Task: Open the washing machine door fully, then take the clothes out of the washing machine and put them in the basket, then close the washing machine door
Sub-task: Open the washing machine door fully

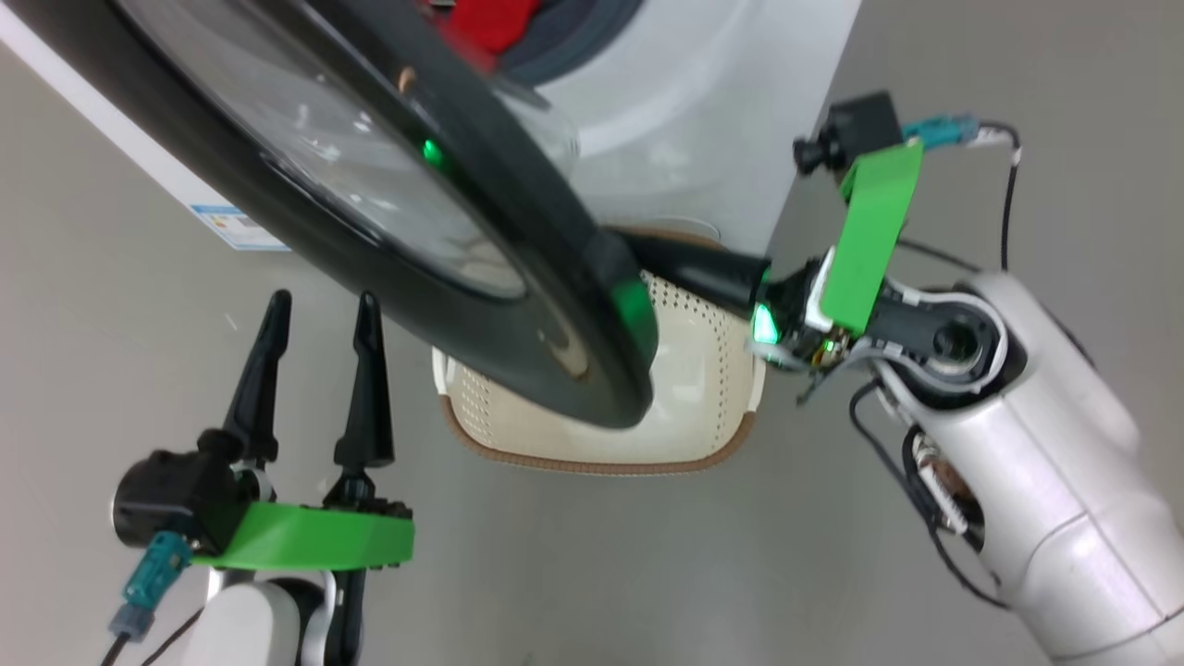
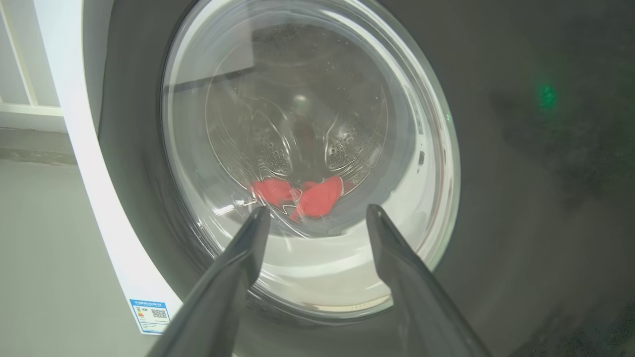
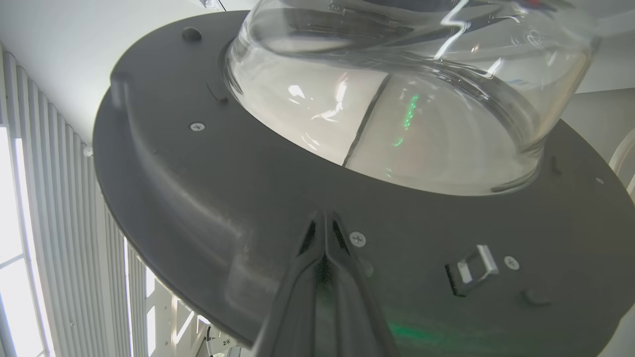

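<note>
My right claw (image 3: 325, 220) is pinched shut on nothing, with its tips against the grey inner face of the door (image 1: 518, 213), just below the glass bowl (image 3: 397, 124). I reckon it is closed so the two fingers work as one stiff pusher to swing the door wider. The left claw (image 1: 322, 301) hangs spread wide and empty before the door's outer side, clear of it, likely ready for the clothes (image 2: 317, 196). Those lie low in the drum (image 2: 278, 148). The basket (image 1: 592, 465) sits on the floor (image 1: 555, 573) against the machine (image 1: 703, 92), under the door's free edge, handy for dropping garments in. The right wrist view gives me the contact point and the latch (image 3: 471, 270). The left wrist view gives the clothes through the glass, and the head view gives the basket.
</note>
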